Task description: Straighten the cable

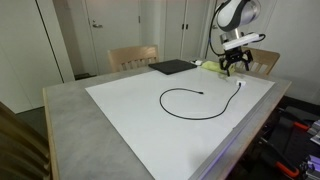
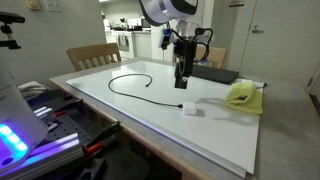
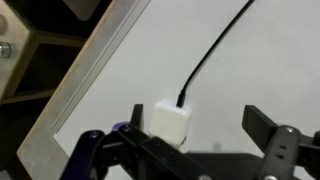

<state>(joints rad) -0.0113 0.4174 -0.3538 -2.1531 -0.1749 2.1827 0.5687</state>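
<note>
The cable [image 1: 196, 117] is a thin black cord lying in an open loop on the white sheet [image 1: 130, 105]; it also shows in an exterior view [image 2: 150, 98]. Its white plug [image 2: 190, 108] rests flat on the sheet near the sheet's edge. In the wrist view the plug [image 3: 170, 122] lies between my jaws, close to one finger, with the cord [image 3: 205, 60] running away from it. My gripper [image 3: 200, 128] is open and hovers just above the plug, holding nothing. It shows in both exterior views [image 1: 235, 70] [image 2: 182, 78].
A flat black pad [image 1: 172, 67] [image 2: 216, 75] lies at the sheet's far end. A yellow cloth [image 2: 243, 95] [image 1: 210, 65] sits beside it. Wooden chairs [image 1: 132, 57] [image 2: 90, 57] stand at the table. The table edge [image 3: 60, 120] runs close to the plug.
</note>
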